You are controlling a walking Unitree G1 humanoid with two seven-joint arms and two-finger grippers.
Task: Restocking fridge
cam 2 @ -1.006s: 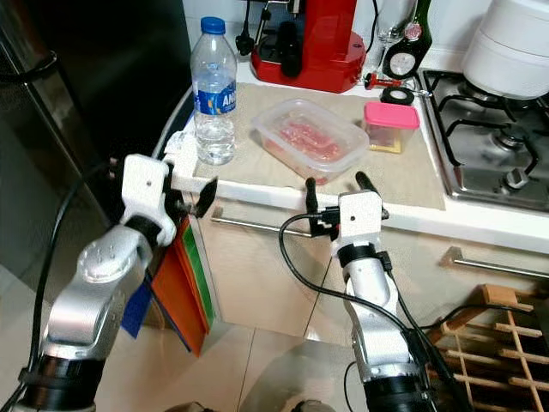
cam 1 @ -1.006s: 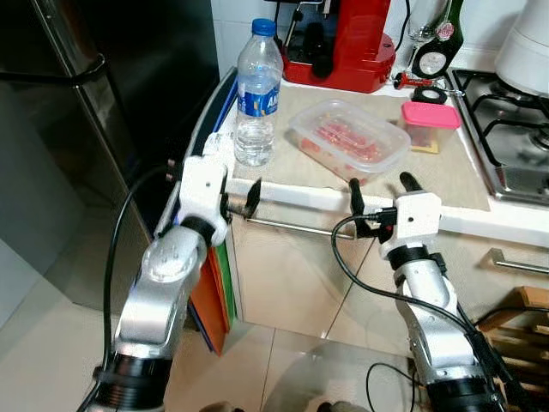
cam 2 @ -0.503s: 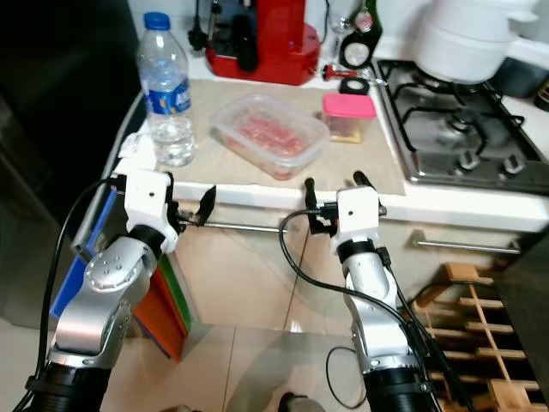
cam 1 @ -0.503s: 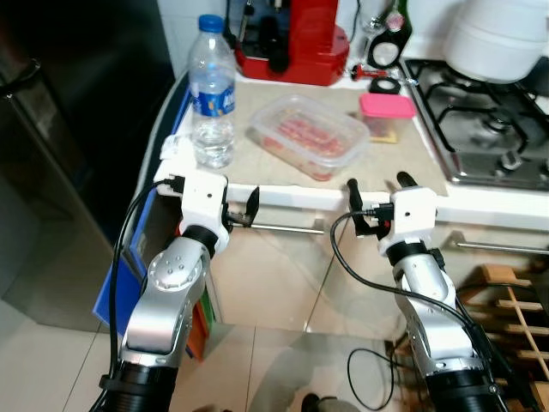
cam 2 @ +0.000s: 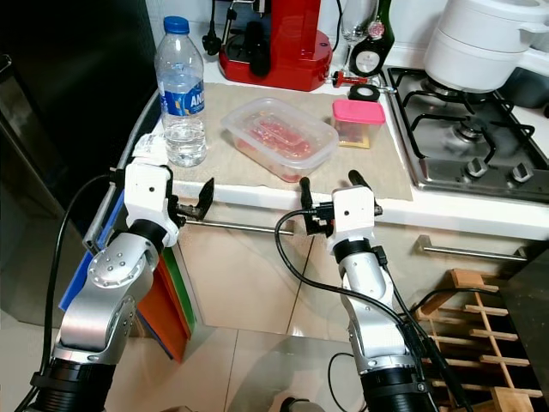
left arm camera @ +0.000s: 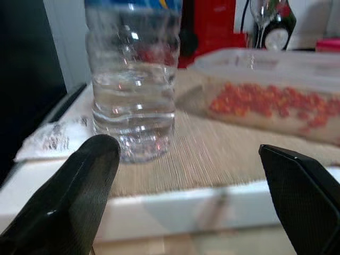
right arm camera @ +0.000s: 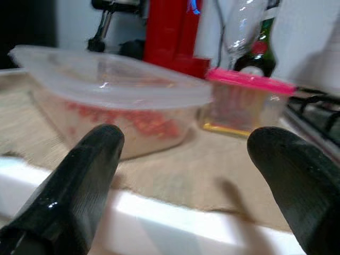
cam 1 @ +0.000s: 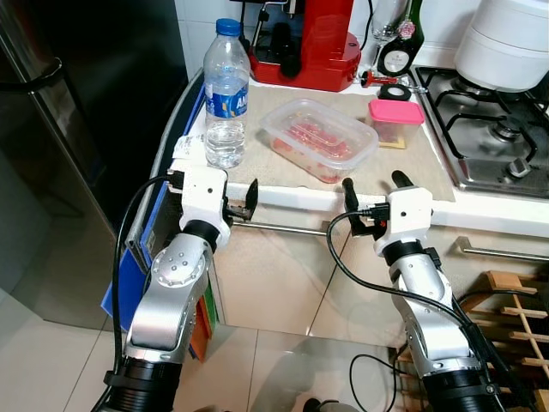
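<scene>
- left eye view: water bottle (cam 1: 226, 93) stands upper left on the counter mat (cam 1: 429, 172); clear food container (cam 1: 319, 139) sits at upper centre, pink-lidded box (cam 1: 395, 122) to its right.
- left gripper (cam 1: 233, 200) and right gripper (cam 1: 371, 190), fingers spread, are level with the counter edge, mid-frame.
- left wrist view: bottle at upper left between the spread fingers.
- right wrist view: container at centre left, pink-lidded box at centre right.

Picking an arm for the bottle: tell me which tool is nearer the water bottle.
Left. The left tool sits just below the water bottle; the right tool is off beside, below the clear container.
</scene>
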